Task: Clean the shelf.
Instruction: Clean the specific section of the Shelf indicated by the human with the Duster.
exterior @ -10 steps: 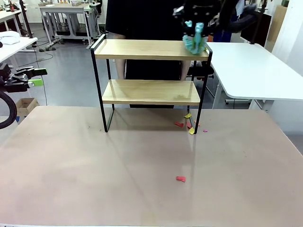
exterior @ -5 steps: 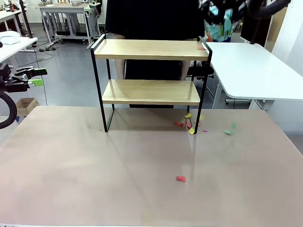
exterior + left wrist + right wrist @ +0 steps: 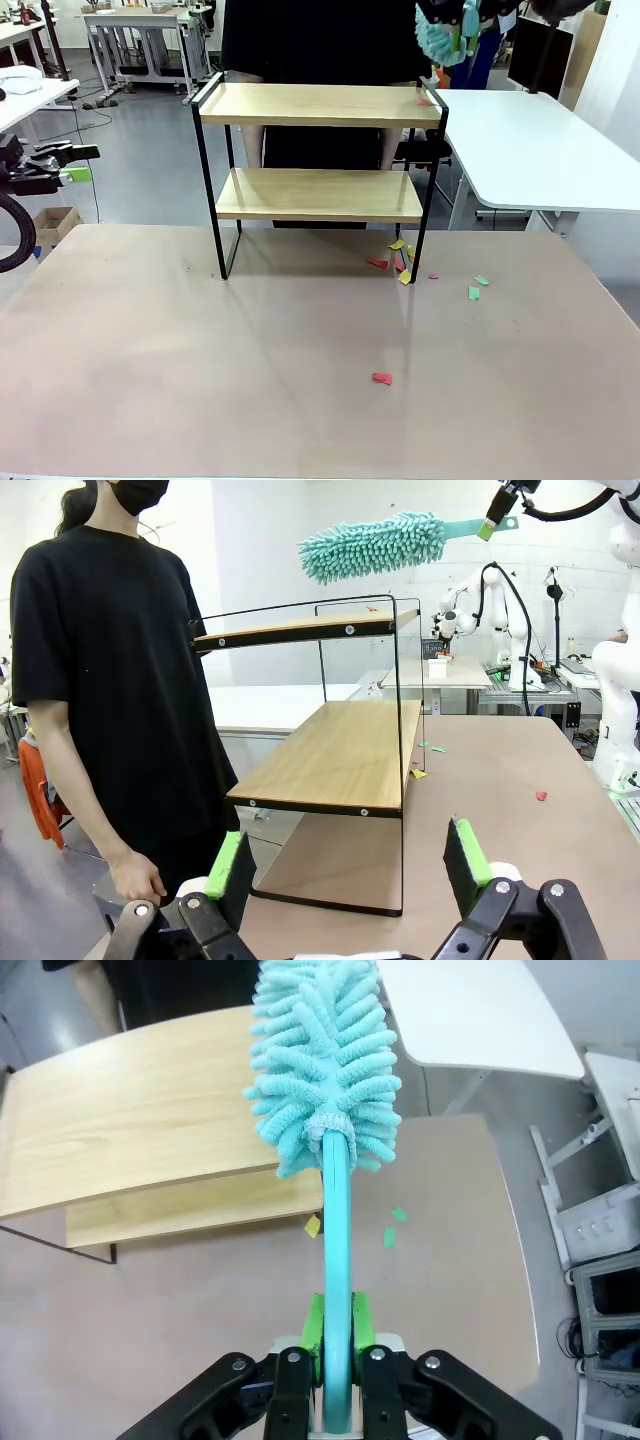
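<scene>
The shelf [image 3: 318, 105] stands at the table's far middle, two light wooden boards in a thin black frame. A small red scrap [image 3: 425, 98] lies at the right end of its top board. My right gripper [image 3: 335, 1345] is shut on the handle of a teal fluffy duster [image 3: 320, 1070]. The duster [image 3: 438, 38] hangs in the air just above the top board's right end, clear of the wood. My left gripper [image 3: 345, 865] is open and holds nothing, off the table's left side [image 3: 62, 165], looking along the shelf [image 3: 335, 750] from its end.
Coloured paper scraps lie on the table: a cluster [image 3: 400, 262] by the shelf's right front leg, green bits [image 3: 474, 292] farther right, one red piece [image 3: 382, 378] nearer me. A person in black [image 3: 320, 40] stands right behind the shelf. A white table [image 3: 530, 140] sits at the right.
The duster swept off the top board's right end and rose above it. Green scraps fell from there and landed on the table to the right.
</scene>
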